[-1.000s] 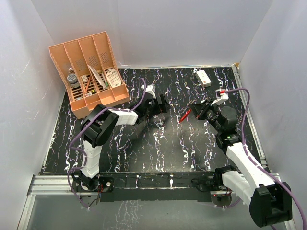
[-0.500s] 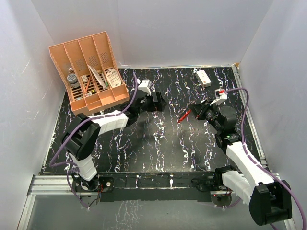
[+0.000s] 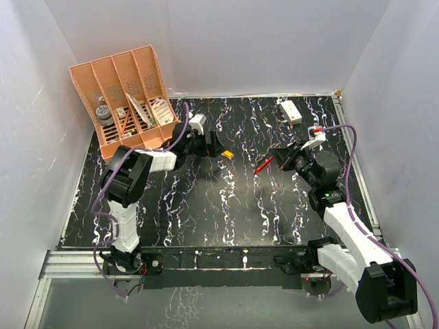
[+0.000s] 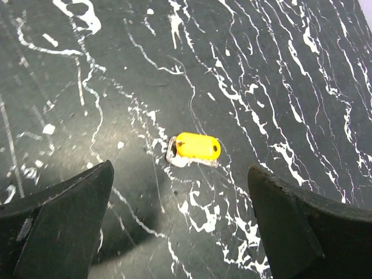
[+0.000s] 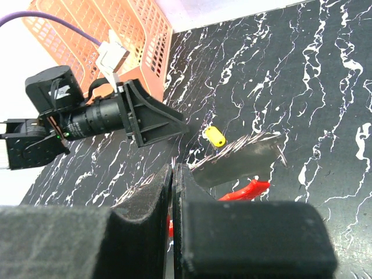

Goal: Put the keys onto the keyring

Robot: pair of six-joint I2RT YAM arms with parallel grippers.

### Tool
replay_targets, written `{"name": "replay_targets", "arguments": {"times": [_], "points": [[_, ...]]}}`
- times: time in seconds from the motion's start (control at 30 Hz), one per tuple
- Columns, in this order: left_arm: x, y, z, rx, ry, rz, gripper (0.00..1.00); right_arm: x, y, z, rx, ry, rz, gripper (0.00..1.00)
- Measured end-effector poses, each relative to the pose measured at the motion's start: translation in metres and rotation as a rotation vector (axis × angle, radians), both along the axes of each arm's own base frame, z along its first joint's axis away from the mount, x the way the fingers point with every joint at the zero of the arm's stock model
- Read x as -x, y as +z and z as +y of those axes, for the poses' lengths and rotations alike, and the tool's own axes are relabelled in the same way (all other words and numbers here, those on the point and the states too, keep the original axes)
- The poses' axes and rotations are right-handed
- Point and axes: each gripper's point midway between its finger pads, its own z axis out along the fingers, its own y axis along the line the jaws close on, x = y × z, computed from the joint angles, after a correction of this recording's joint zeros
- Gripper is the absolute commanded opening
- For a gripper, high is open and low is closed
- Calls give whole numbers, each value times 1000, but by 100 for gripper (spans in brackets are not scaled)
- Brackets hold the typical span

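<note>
- Picking up the key (image 4: pixel 195 148) looks like the step in hand. The left gripper (image 4: pixel 179 170) hovers just left of it with fingers wide apart, the key beyond their tips and untouched.
- Key lies flat on the table (image 4: pixel 279 70), yellow head showing, mid-table just right of the left gripper.
- Right gripper (image 3: pixel 276 159) has its fingers pressed together on the keyring (image 3: pixel 263 164), well apart from the key.
- Next move likely needs a move right and down, a pinch on the yellow head, then a lift toward the keyring. A flat key on a hard top gives little to bite and could skid.
- Grey flat blade (image 5: pixel 238 165) sits just beside the keyring, possibly another key; cannot tell if threaded.
- Rack (image 3: pixel 127 103) is close behind the left arm, box (image 3: pixel 290 110) at the far edge. Neither blocks the path between the grippers.
</note>
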Motion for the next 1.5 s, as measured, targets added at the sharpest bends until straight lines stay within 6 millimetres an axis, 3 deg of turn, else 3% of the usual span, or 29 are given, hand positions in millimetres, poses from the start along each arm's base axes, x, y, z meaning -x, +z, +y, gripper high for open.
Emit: {"name": "replay_targets", "arguments": {"times": [0.43, 0.63, 0.97, 1.5], "points": [[-12, -14, -23, 85, -124, -13, 99, 1, -1, 0, 1, -1, 5, 0], [-18, -12, -35, 145, -179, -19, 99, 2, -2, -1, 2, -2, 11, 0], [-10, -8, -46, 209, -258, 7, 99, 2, -3, -1, 3, -2, 15, 0], [-1, -10, -47, 230, -282, 31, 99, 2, -3, -1, 2, -2, 16, 0]]}}
